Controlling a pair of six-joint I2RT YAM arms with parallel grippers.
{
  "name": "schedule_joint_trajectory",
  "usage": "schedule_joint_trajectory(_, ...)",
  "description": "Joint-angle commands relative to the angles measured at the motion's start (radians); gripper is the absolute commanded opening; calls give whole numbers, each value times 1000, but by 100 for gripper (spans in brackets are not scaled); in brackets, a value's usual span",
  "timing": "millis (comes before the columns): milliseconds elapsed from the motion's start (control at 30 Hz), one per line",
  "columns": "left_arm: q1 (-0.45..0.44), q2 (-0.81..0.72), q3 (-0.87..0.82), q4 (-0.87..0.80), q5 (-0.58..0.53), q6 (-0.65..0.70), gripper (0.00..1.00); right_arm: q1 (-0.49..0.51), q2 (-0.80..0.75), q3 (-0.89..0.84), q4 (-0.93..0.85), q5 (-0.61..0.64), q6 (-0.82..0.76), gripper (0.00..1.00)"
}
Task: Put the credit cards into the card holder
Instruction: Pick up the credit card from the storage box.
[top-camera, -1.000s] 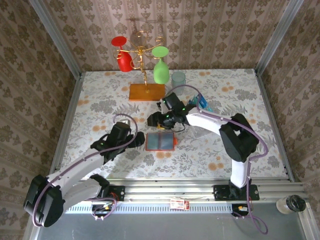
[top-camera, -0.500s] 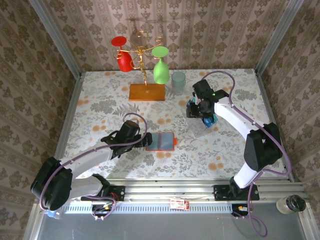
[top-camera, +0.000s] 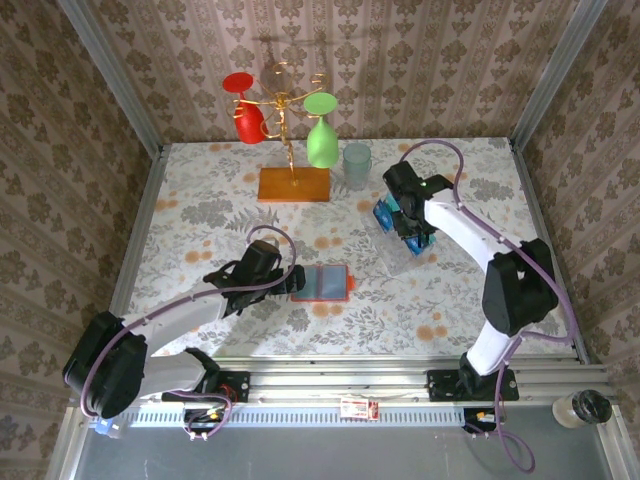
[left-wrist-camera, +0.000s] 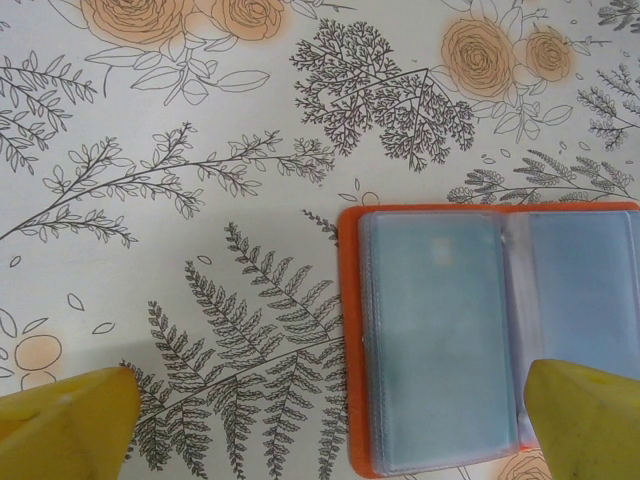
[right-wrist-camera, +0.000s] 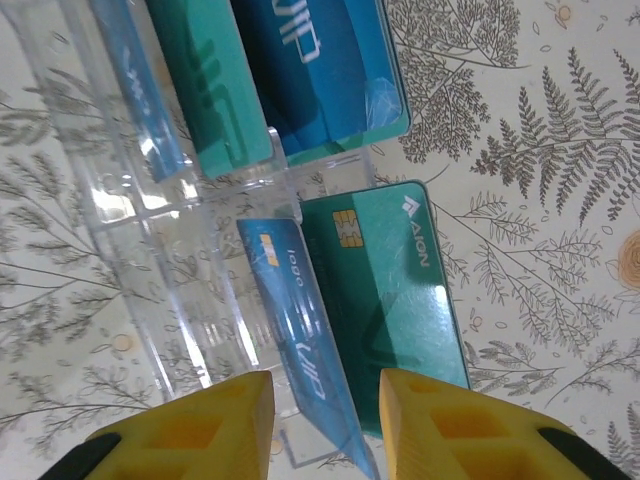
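Wide look first: the floral-clothed table, walled in on three sides, with both arms reaching out from the near edge. At the far side stands a gold wire glass stand on a wooden base. A red glass and a green glass hang from it, and a pale tumbler sits just beside it. That cluster is farther back than both work spots, so I'd judge it no obstacle.

Far right, the right gripper hangs over a clear rack where the credit cards stand in slots, blue and teal. Its jaws are open but narrow, straddling the end of a blue card, with a teal card just beside it. Whether the pads touch the blue one I cannot tell. The narrow gap suits pinching a single thin card. The risk, as I read it, is the teal neighbour or the rack wall getting caught too.

Near centre, the card holder lies opened flat, orange rim up and greyish-blue pockets showing, ready to take a card. The left gripper hovers at its left edge with jaws spread wide and empty. My guess is it is placed to steady the holder during insertion.
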Motion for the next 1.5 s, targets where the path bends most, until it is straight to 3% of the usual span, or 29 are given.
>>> schedule_joint_trajectory(0,-6,9,23,5,-16,16,100,0,30,16,-30,55,-29,32)
schedule_joint_trajectory(467,-7,7,15,8,-24,14,100,-5,45,-19,-1,-28,-40,19)
schedule_joint_trajectory(1133,-8,3,14,7,-30,13,100,-7,18,-4,-5,-79,-50,20)
schedule_joint_trajectory(1467,-13,7,17,11,-29,11,100,-11,4,3,-13,-87,-63,6)
